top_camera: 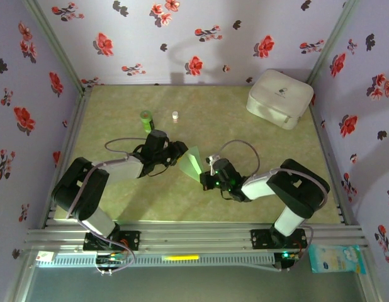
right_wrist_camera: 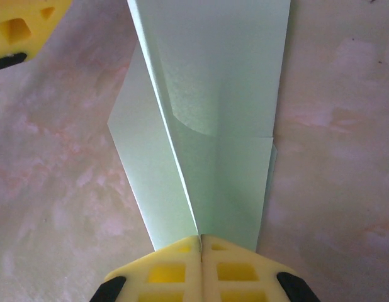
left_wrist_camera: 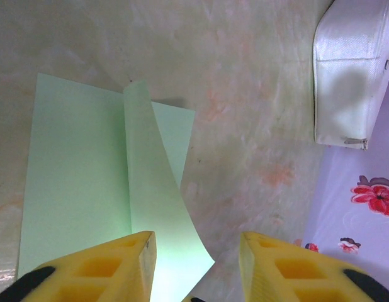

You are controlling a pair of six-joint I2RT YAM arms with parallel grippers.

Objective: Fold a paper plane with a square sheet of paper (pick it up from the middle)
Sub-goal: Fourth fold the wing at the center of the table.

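Top external: green paper sheet [top_camera: 193,162], partly folded, lies on table [top_camera: 213,126] between both grippers. Left gripper [top_camera: 177,153] at one edge, right gripper [top_camera: 208,167] at opposite edge, tips facing.

Left wrist: left jaws wide apart, gripping nothing. Sheet directly ahead and beneath, raised flap curling up between fingers. White case [left_wrist_camera: 352,69] well ahead, to right.

Right wrist: right jaws fully closed, pinching sheet's near edge at crease. Sheet's long axis runs straight ahead from fingertips. Judgement: right arm anchors sheet; left arm free to press flap.

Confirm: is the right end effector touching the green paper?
Touching. Right wrist view: right end effector is shut on the green paper, pinching its edge.
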